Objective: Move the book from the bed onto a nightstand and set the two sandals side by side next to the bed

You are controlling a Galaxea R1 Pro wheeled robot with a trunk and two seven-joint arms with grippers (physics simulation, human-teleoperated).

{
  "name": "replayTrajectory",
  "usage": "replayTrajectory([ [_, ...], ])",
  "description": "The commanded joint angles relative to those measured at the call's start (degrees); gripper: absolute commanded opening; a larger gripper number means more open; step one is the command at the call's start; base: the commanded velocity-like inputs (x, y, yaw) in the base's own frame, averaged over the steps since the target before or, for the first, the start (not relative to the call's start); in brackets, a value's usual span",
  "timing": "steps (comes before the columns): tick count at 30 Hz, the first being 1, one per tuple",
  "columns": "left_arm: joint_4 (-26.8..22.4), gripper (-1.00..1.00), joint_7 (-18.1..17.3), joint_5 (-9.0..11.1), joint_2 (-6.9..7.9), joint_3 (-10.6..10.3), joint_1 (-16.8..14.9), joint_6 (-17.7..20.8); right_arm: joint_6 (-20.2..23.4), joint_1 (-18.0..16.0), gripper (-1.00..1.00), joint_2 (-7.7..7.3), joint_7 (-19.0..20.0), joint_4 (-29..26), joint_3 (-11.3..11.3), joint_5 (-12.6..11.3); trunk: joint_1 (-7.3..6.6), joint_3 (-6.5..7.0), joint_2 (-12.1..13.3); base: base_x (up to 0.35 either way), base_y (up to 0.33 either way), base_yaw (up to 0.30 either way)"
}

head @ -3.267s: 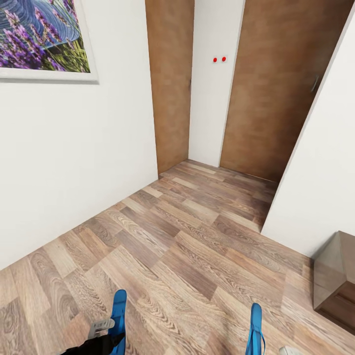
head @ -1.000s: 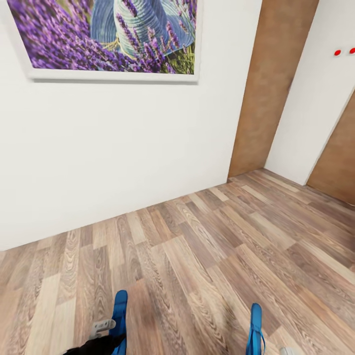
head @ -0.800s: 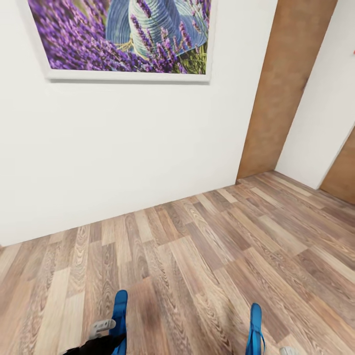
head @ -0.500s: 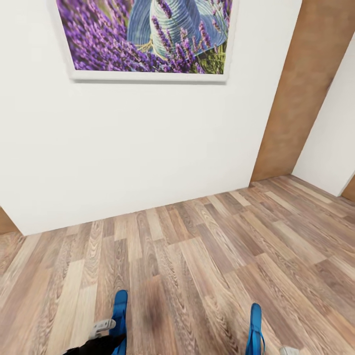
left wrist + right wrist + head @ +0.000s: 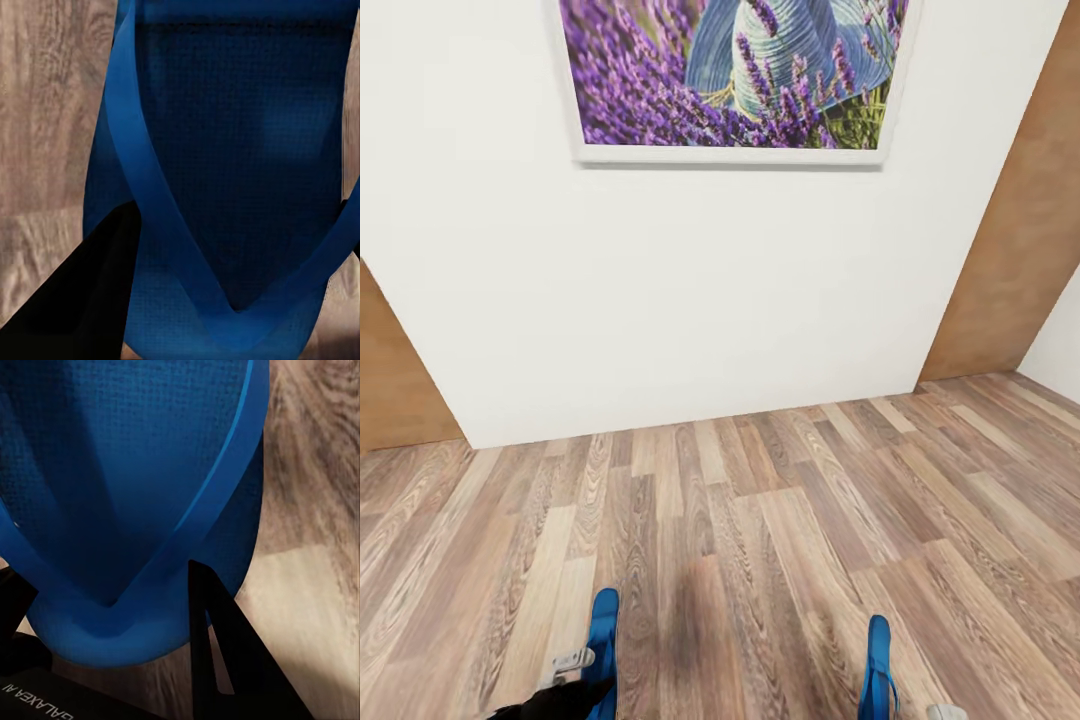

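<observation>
Now each pincer, left [image 5: 575,668] and right [image 5: 930,712], grips one blue sandal [image 5: 603,640] [image 5: 878,665].

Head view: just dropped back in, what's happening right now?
The robot is on the move with one blue sandal in each gripper: the left sandal in the left gripper, the right sandal in the right gripper. Both wrist views show a sandal close up, strap up, over the wood-plank floor. Ahead is a white wall with a lavender picture, and brown panels at both sides. Compared with a few seconds ago the view has swung left.
</observation>
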Motion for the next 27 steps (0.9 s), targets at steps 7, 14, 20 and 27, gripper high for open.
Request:
replayTrajectory([
  [7,0.1,-1.00,-0.1,0.2,-0.04,-0.1,-0.1,-0.2,0.6,0.0,-1.00,0.03,0.3,-0.1,-0.5,0.2,-0.01,-0.05,0.0,0.000,0.000,0.289],
  [14,0.1,-1.00,-0.1,0.2,-0.06,-0.1,-0.1,-0.2,0.6,0.0,-1.00,0.03,0.3,-0.1,-0.5,0.2,-0.01,-0.05,0.0,0.000,0.000,0.289],
  [20,0.1,-1.00,-0.1,0.2,-0.07,-0.1,-0.1,-0.2,0.6,0.0,-1.00,0.03,0.3,-0.1,-0.5,0.2,-0.01,-0.05,0.0,0.000,0.000,0.289],
  [27,0.1,-1.00,-0.1,0.2,0.00,-0.1,-0.1,-0.3,0.6,0.0,-1.00,0.03,0.4,-0.1,-0.5,0.2,-0.01,-0.05,0.0,0.082,0.000,0.287],
])
